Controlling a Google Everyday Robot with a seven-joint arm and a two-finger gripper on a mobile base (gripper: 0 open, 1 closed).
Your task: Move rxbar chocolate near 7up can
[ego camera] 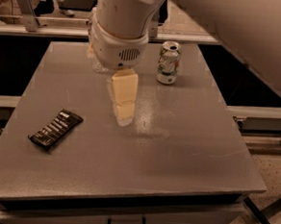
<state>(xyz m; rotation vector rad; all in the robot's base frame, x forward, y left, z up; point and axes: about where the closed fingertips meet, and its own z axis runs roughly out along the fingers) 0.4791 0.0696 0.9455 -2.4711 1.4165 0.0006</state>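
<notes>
- A smooth, faintly glossy grey rectangular tabletop (185,155) carries everything.
- The flat, glossy black rxbar chocolate (56,128), lettered in white, lies slantwise near the left front, well apart from the can.
- The cream plastic gripper (124,113) hangs over mid-table, roughly between them; it is wide open.
- The silver-and-green aluminium 7up can (168,63) stands upright towards the far edge.

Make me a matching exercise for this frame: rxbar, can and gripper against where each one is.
1. rxbar
2. can
3. gripper

A. upright, far side of the table
B. over the middle of the table
C. lying flat near the left edge

Pairs: 1-C, 2-A, 3-B
</notes>
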